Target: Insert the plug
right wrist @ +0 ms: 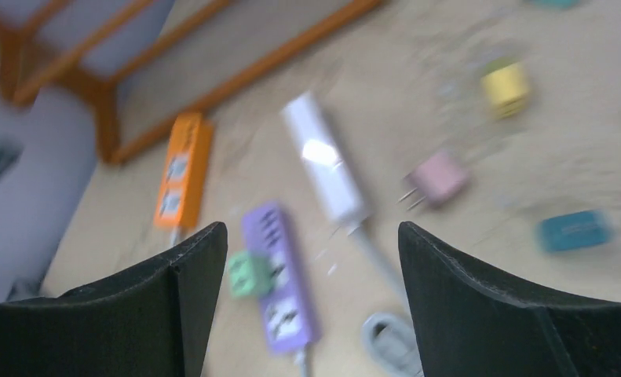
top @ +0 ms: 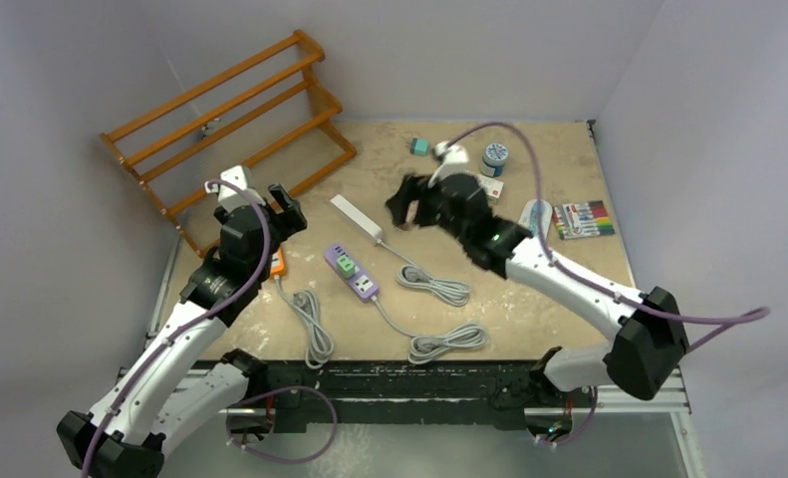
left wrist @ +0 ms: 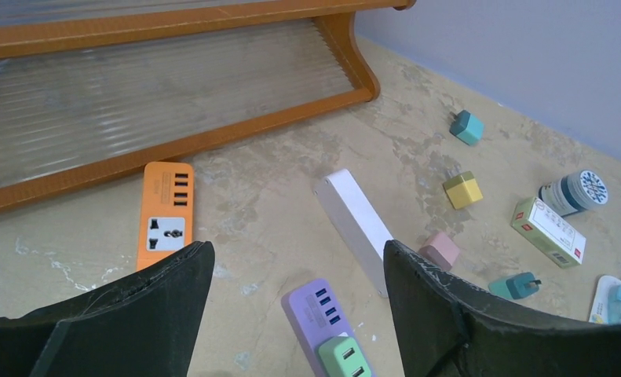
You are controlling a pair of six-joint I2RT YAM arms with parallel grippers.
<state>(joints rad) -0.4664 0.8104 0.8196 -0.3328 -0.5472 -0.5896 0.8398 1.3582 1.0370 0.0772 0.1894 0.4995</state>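
a tan table [top: 514,321] holds a wooden rack [top: 232,118], orange strip [left wrist: 166,216], white strip [top: 356,218], purple strip [top: 355,271], pink plug [left wrist: 440,250], markers [top: 584,219], jar [top: 494,157].

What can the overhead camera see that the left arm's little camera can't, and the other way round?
Only the overhead view shows the marker set and the coiled grey cables. Only the left wrist view shows the yellow plug and the pink plug. Both show the orange power strip, the white strip and the purple strip.
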